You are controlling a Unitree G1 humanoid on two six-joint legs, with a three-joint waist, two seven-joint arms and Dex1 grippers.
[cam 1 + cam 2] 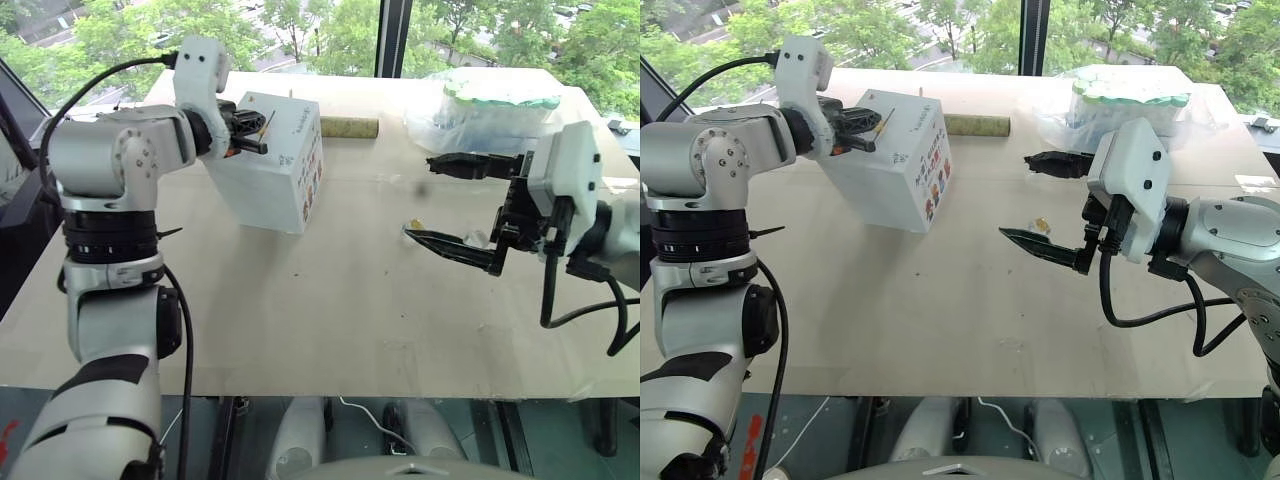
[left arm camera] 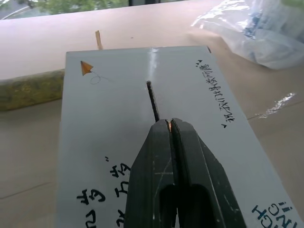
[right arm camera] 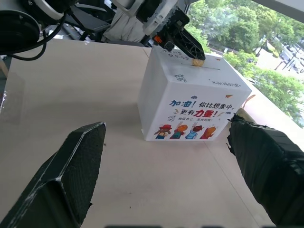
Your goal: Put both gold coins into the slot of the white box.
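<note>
The white box (image 1: pixel 275 175) stands at the table's back left, with black handwriting on top and printed marks on its side. Its slot (image 2: pixel 153 99) is a thin dark slit in the top. My left gripper (image 1: pixel 255 128) hovers just over the box top, shut on one gold coin (image 3: pixel 198 61); a sliver of the coin's edge peeks out at the fingertips, right at the slot's near end. The other gold coin (image 1: pixel 415 223) lies on the table right of the box. My right gripper (image 1: pixel 420 198) is held above the table around that spot, open and holding nothing.
A clear plastic bag of white-green containers (image 1: pixel 495 105) sits at the back right. A brown cardboard tube (image 1: pixel 350 127) lies behind the box. Small clear plastic pieces (image 1: pixel 475 238) rest near the loose coin. The table's front edge (image 1: pixel 300 392) is near me.
</note>
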